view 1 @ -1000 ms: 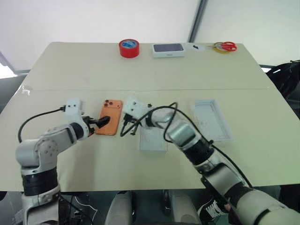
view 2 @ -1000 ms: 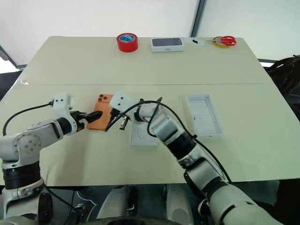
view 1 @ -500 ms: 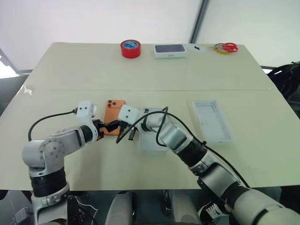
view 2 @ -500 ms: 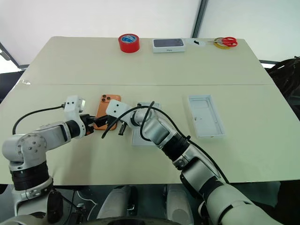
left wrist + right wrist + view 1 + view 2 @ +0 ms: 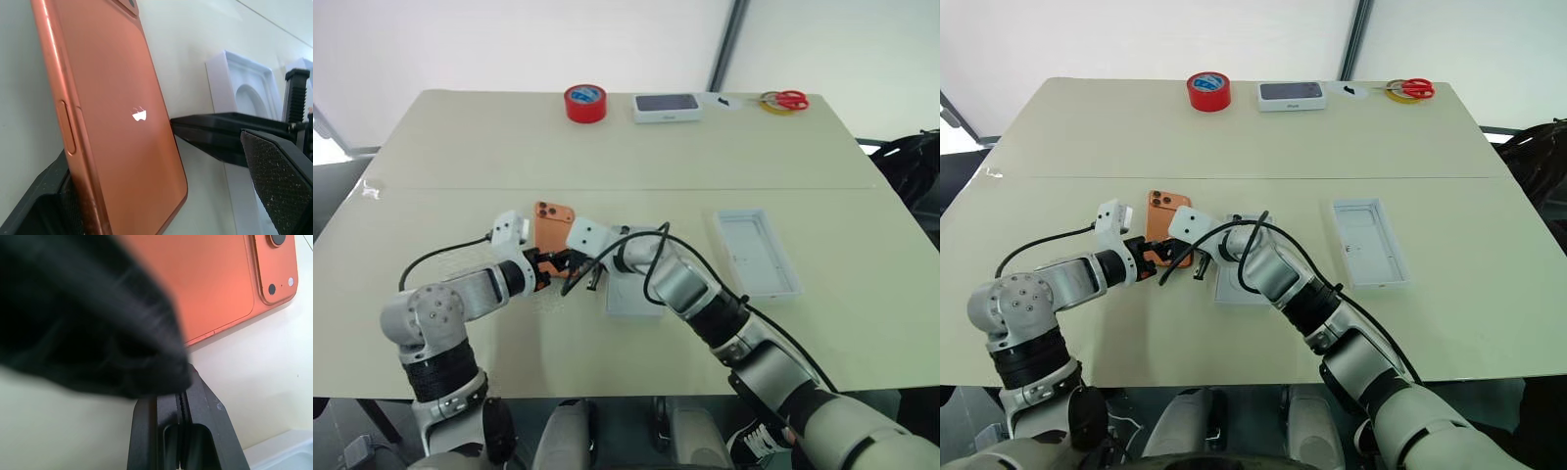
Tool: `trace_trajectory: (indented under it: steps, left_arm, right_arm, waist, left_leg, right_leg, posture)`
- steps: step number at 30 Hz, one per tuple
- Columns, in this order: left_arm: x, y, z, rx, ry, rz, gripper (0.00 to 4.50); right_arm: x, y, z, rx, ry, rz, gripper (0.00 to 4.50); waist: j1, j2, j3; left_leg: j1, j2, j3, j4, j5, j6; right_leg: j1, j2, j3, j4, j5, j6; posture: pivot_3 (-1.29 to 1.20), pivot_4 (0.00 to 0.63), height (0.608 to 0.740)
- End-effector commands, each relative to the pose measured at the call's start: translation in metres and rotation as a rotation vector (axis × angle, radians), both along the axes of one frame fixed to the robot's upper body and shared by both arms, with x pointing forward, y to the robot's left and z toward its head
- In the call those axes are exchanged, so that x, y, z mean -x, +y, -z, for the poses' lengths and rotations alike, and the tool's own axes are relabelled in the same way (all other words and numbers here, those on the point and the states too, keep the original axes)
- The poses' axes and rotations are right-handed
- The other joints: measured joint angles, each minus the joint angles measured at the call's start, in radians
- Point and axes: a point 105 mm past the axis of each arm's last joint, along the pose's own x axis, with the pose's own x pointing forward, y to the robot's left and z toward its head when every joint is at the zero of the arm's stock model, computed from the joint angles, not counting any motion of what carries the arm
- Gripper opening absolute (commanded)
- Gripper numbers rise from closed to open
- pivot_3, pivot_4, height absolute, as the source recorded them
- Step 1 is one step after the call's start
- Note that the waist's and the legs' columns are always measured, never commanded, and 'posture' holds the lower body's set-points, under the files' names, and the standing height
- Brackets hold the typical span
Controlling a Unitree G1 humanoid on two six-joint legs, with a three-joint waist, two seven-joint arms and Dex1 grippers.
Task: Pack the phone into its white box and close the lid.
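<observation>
- Phone (image 5: 551, 229): orange, glossy back, dark lenses.
- Tape (image 5: 584, 102): red.
- Far box (image 5: 665, 106): white with dark grey top.
- Scissors (image 5: 790, 97): red handles.
- Tray (image 5: 757, 252): white.
- Table (image 5: 636, 147): pale beige.
- Gripper fingers (image 5: 276, 174): black.

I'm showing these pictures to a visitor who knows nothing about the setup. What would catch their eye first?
Most striking is the flat orange smartphone near the middle of the pale beige table, with the left gripper open around its near end and the right gripper, shut, poking in at that same end. Next, the bright red roll of tape stands out at the table's far edge.
</observation>
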Motion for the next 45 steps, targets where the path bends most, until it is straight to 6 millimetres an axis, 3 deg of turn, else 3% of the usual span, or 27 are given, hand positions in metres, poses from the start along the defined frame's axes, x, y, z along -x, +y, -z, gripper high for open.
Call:
trace_trajectory:
  steps: [1,10,13,15,21,24,28,33,39,45]
  left_arm:
    - [-0.007,0.014,-0.007,0.017,-0.022,-0.06,4.47]
    - [-0.014,0.025,-0.007,0.129,0.007,-0.13,4.47]
    - [-0.014,0.028,-0.008,0.175,0.008,-0.147,3.74]
    - [-0.013,0.03,-0.008,0.19,0.018,-0.16,2.81]
    - [-0.011,0.037,-0.01,0.255,0.023,-0.206,2.81]
    - [-0.009,0.039,-0.008,0.273,0.033,-0.216,1.88]
    - [-0.009,0.038,-0.007,0.288,0.035,-0.221,0.01]
    - [-0.01,0.035,-0.01,0.32,0.022,-0.219,0.01]
    - [-0.008,0.03,-0.036,0.462,-0.104,-0.206,0.01]
    - [0.011,-0.012,-0.045,0.508,-0.165,-0.064,0.01]
  right_arm:
    - [0.005,0.002,0.001,0.005,-0.006,-0.017,0.0]
    - [0.006,0.002,0.002,0.005,-0.006,-0.021,0.0]
    - [0.007,0.001,0.0,0.003,-0.007,-0.019,0.0]
    - [0.007,0.0,-0.002,-0.001,-0.009,-0.019,0.0]
    - [0.005,-0.007,-0.015,-0.019,-0.035,-0.006,0.0]
    - [0.004,-0.01,-0.023,-0.034,-0.05,-0.004,0.0]
    - [0.004,-0.014,-0.03,-0.044,-0.066,-0.001,0.0]
    - [0.004,-0.026,-0.041,-0.057,-0.089,0.003,0.0]
    - [0.015,-0.06,-0.066,-0.16,-0.105,-0.05,0.0]
    - [0.023,-0.114,-0.07,-0.217,-0.105,-0.08,0.0]
  waist:
    - [-0.001,0.0,0.0]
    - [-0.001,0.0,0.0]
    - [-0.002,0.0,0.0]
    - [-0.001,0.0,0.0]
    - [0.001,0.0,0.0]
    - [0.0,0.0,0.0]
    - [0.004,-0.001,0.0]
    - [0.002,-0.001,0.0]
    - [0.003,-0.002,0.001]
    - [0.004,-0.003,0.002]
  left_leg:
    - [0.0,0.0,0.0,0.0,0.0,0.0]
    - [0.0,0.0,0.0,-0.001,0.0,0.0]
    - [0.0,0.0,0.0,-0.001,0.0,0.0]
    - [0.0,0.0,0.0,-0.001,0.0,0.0]
    - [0.0,0.001,0.0,-0.001,0.0,0.0]
    - [0.0,0.001,-0.001,-0.001,0.0,0.0]
    - [-0.001,0.001,-0.001,-0.001,0.0,0.0]
    - [0.0,0.001,-0.002,-0.001,0.0,-0.001]
    - [-0.001,0.0,-0.002,-0.001,0.0,-0.001]
    - [-0.003,0.0,-0.003,-0.001,-0.001,0.0]
  right_leg:
    - [0.0,0.0,0.0,0.0,0.0,0.0]
    - [0.0,0.0,0.0,0.0,0.0,0.0]
    - [0.0,0.0,0.0,0.0,0.0,0.0]
    - [0.0,0.0,0.0,0.0,0.0,0.0]
    - [0.0,0.0,0.0,-0.001,0.0,0.0]
    - [-0.001,0.0,-0.001,-0.001,0.0,0.0]
    - [-0.001,0.0,-0.001,-0.001,0.0,0.0]
    - [0.0,0.0,-0.002,-0.001,0.0,0.0]
    - [0.0,0.0,-0.002,-0.002,0.0,0.0]
    - [0.0,-0.002,-0.002,-0.004,0.0,0.001]
  posture:
    - [0.0,0.15,0.73]
    - [0.0,0.15,0.73]
    - [0.0,0.15,0.73]
    - [0.0,0.15,0.73]
    - [0.0,0.15,0.73]
    - [0.0,0.15,0.73]
    - [0.0,0.15,0.73]
    - [0.0,0.15,0.73]
    - [0.0,0.15,0.73]
    - [0.0,0.15,0.73]
